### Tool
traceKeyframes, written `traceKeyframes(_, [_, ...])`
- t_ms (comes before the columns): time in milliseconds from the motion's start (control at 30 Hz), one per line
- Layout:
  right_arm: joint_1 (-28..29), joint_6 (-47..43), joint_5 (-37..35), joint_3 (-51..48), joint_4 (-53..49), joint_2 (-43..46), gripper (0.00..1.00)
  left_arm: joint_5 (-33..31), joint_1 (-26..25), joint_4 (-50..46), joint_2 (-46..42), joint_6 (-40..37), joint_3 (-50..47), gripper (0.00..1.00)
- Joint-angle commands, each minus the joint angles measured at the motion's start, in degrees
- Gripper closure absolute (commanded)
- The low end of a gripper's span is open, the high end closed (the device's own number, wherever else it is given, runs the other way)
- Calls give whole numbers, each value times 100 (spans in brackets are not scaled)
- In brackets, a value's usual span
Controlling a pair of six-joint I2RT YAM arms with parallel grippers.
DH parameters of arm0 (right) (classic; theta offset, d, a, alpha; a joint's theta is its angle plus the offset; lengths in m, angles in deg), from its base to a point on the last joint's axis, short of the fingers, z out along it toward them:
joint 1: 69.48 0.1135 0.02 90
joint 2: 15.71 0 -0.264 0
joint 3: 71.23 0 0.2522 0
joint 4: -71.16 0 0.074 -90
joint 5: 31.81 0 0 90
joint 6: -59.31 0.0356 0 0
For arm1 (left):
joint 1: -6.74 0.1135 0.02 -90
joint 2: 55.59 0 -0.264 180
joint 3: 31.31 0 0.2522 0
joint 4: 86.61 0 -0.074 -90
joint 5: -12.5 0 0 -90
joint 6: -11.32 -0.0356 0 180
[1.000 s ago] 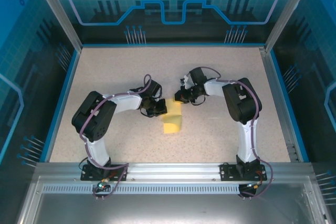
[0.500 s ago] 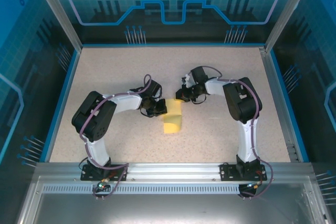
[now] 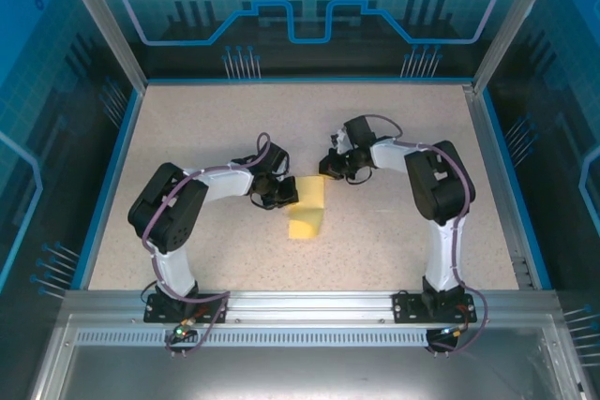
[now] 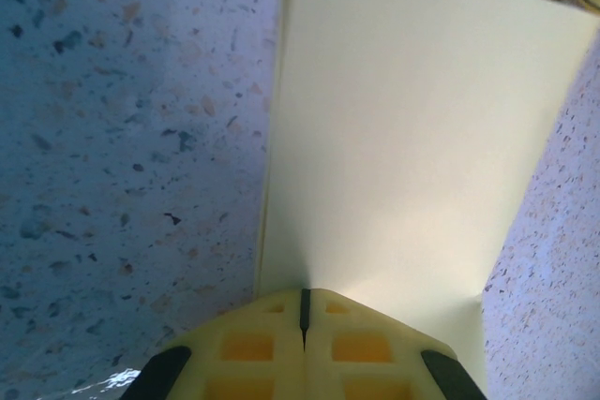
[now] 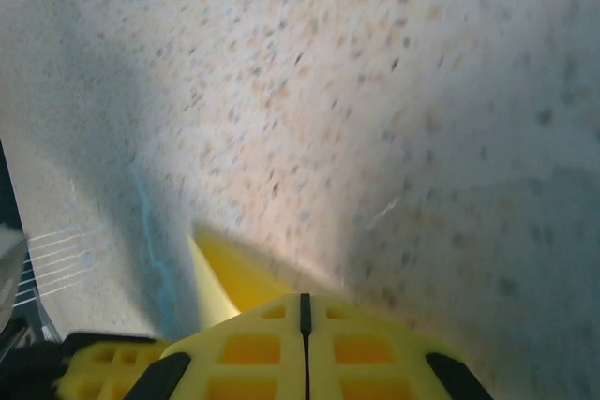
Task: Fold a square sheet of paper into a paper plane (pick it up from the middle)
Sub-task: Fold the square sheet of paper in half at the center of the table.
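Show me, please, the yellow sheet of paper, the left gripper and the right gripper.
yellow sheet of paper (image 3: 307,203), top external view, middle of its visible face.
left gripper (image 4: 303,309), left wrist view, seam between its shut fingertips.
right gripper (image 5: 305,311), right wrist view, seam between its shut fingertips.

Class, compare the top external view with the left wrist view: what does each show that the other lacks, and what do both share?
Top external: the right arm. Left wrist: the closed seam between the left fingers, a doubled edge down the sheet's left side. Shared: the sheet on the speckled table, left fingers at its edge, right fingers at its far corner.
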Motion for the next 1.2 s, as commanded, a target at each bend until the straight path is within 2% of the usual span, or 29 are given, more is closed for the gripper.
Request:
traceKeyframes(0, [245, -95, -45, -380, -377, 810, 94, -466, -118, -769, 470, -88, -267, 99])
traceKeyframes(100, [325, -83, -166, -822, -558, 1218, 94, -478, -120, -751, 455, -88, -267, 99])
traceKeyframes(233, [151, 15, -710, -1191, -598, 1553, 93, -475, -127, -722, 457, -96, -285, 99])
traceKeyframes(433, [-179, -160, -779, -594, -865, 1447, 91, -466, -131, -718, 470, -91, -284, 99])
traceKeyframes(633, [-40, -238, -490, -560, -897, 1549, 89, -465, -139, -708, 452, -88, -293, 99])
traceKeyframes(900, [725, 229, 261, -1358, -304, 1445, 90, -479, -152, -708, 422, -79, -316, 99])
traceKeyframes(1167, [1102, 274, 712, -1622, 92, 1009, 91, -496, -164, -684, 444, -62, -338, 100])
